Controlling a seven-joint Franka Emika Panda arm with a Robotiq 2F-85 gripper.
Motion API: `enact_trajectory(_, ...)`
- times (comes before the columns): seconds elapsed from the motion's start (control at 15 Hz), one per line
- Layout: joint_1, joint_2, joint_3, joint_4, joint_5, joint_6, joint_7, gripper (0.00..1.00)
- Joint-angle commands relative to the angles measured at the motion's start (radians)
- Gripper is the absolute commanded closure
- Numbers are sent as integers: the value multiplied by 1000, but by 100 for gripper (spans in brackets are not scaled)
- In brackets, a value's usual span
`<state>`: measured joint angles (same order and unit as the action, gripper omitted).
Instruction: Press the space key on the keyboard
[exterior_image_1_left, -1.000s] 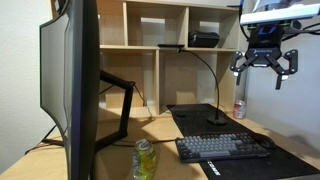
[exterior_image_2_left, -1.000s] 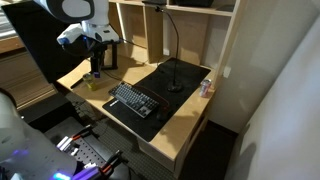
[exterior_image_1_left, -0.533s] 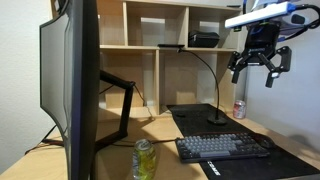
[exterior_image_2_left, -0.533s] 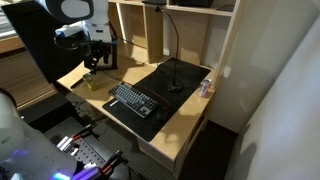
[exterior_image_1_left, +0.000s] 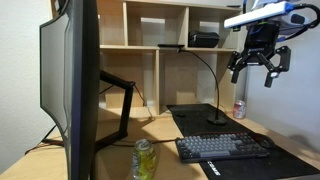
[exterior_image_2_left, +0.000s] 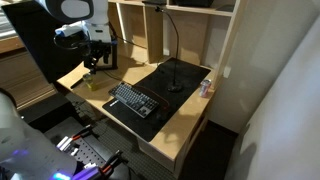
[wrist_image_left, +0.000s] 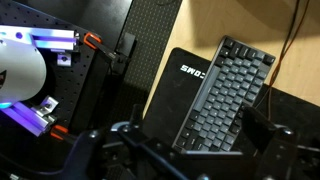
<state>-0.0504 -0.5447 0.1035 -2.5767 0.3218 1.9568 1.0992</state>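
1. Farthest left stands the big monitor (exterior_image_1_left: 75, 80). Near its foot a green can (exterior_image_1_left: 145, 160) sits on the bench (exterior_image_1_left: 160, 130). Neither touches my target, and though an exterior view makes the can (exterior_image_2_left: 92, 80) look close below me, the other shows it well away, so I judge it needs no clearing.
2. Next comes the keyboard (exterior_image_1_left: 222, 147), lying flat on the black desk mat (exterior_image_1_left: 195, 115) toward the bench's front edge. In the wrist view the keyboard (wrist_image_left: 225, 100) runs at a slant across the frame, with nothing resting on it.
3. I judge the step in hand to be the approach, since no key is pressed yet. To do it well I should travel across until I am above the key row along the keyboard's front edge. I should centre myself along its length, where the long space key is, and only then go straight down. I can pick out that key in these views, so I would follow it through the wrist view while descending.
4. I would draw my fingers together beforehand, so that one narrow tip meets the key instead of two spread tips catching its neighbours. Then I would press lightly and lift straight off.
5. Rightmost, my end effector (exterior_image_1_left: 260, 68) hangs high in the air at shelf level, pointing roughly downward. Its fingers are spread apart and hold nothing. In an exterior view my end effector (exterior_image_2_left: 97, 60) hovers well apart from the keyboard (exterior_image_2_left: 133, 100).
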Motion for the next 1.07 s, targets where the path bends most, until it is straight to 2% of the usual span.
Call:
enact_trajectory(0.0,-1,0,0,1,0,-2,0,0)
enact_trajectory(0.27,-1,0,0,1,0,-2,0,0)
enact_trajectory(0.33,-30,57,3,-46,0,60,45,0)
enact_trajectory(0.47,-31,55,-43,-136,61,115,41,0)
enact_trajectory(0.67,-42,38,-63,-330,145,313,76,0)
enact_trajectory(0.73,-52,179,-74,-212,150,341,102,0)
enact_trajectory(0.8,-35,191,-82,-250,196,375,118,0)
enact_trajectory(0.87,-33,113,-79,-250,136,308,99,0)
enact_trajectory(1.0,-30,174,-86,-237,165,343,114,0)
